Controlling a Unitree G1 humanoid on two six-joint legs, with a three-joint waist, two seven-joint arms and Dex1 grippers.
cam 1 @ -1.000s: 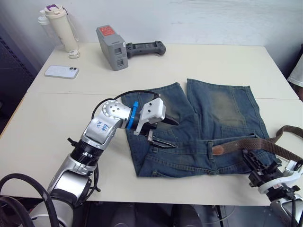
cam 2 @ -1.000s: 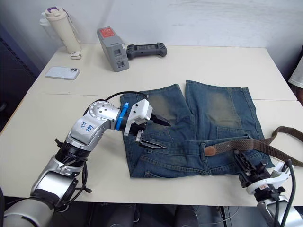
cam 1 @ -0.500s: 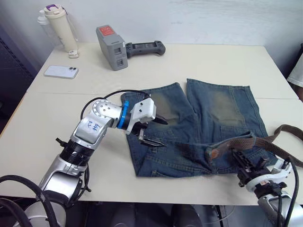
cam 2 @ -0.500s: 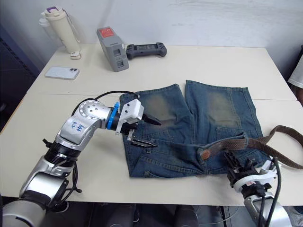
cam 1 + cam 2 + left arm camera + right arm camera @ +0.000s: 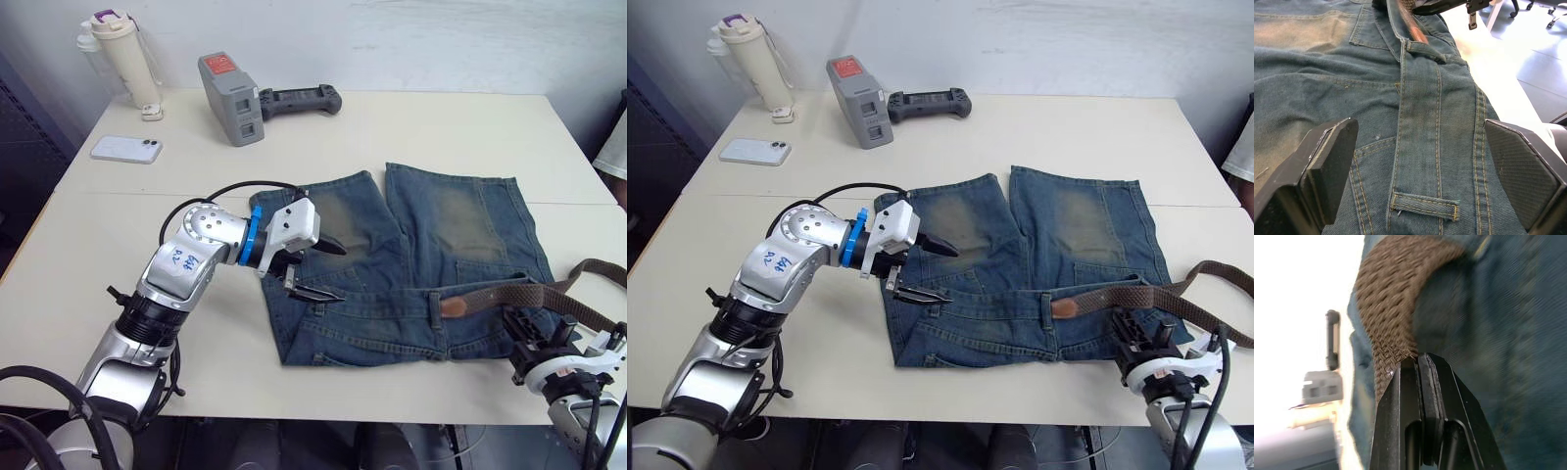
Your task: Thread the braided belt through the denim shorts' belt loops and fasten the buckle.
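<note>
The denim shorts (image 5: 421, 245) lie flat on the table with the waistband toward me. The braided belt (image 5: 495, 297) runs along the waistband's right part, and its tan tip (image 5: 452, 306) lies at the middle by a belt loop (image 5: 1424, 49). The rest of the belt trails off to the right past the shorts. My right gripper (image 5: 521, 325) is shut on the belt at the shorts' right corner, and the right wrist view shows the weave (image 5: 1393, 308) pinched between the fingers. My left gripper (image 5: 326, 270) hovers open over the waistband's left part, above another belt loop (image 5: 1425, 206). The buckle is out of view.
At the back left stand a cream bottle (image 5: 124, 54), a phone (image 5: 127, 149), and a grey device (image 5: 231, 98) beside a black controller (image 5: 300, 98). The table's front edge (image 5: 294, 416) runs just below the waistband.
My right gripper pushed the belt left so that it arched up, then drew back right, and the belt now lies flatter. My left gripper shifted slightly left and stayed open.
</note>
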